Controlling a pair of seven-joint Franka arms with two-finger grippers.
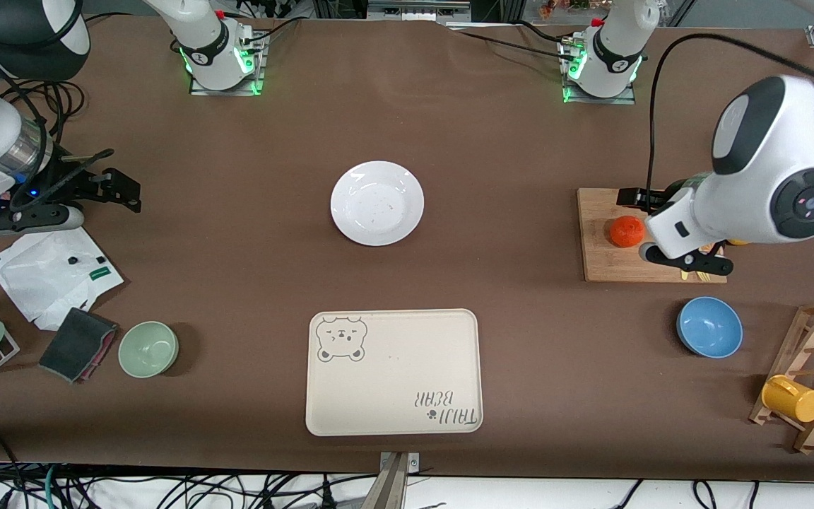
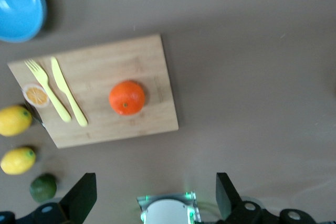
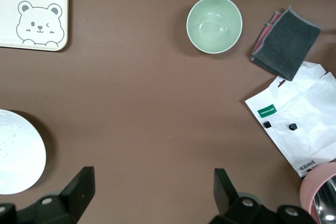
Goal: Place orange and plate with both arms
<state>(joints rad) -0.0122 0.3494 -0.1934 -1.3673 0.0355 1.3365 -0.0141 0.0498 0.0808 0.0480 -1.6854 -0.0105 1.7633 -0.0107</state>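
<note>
The orange (image 1: 626,231) sits on a wooden cutting board (image 1: 608,268) toward the left arm's end of the table. It also shows in the left wrist view (image 2: 126,97). My left gripper (image 1: 661,230) hangs open and empty over the board, just beside the orange; its own view shows it open (image 2: 154,198). The white plate (image 1: 377,203) lies empty at the table's middle, and its edge shows in the right wrist view (image 3: 16,153). My right gripper (image 1: 121,192) is open and empty over bare table toward the right arm's end, well away from the plate; its own view shows it open (image 3: 152,192).
A cream bear-print tray (image 1: 393,371) lies nearer the front camera than the plate. A green bowl (image 1: 148,348), dark cloth (image 1: 76,343) and white bag (image 1: 54,272) lie near the right arm. A blue bowl (image 1: 709,326) and a rack with a yellow mug (image 1: 792,398) stand near the board. A yellow fork (image 2: 44,85), a knife and lemons (image 2: 14,120) are by the orange.
</note>
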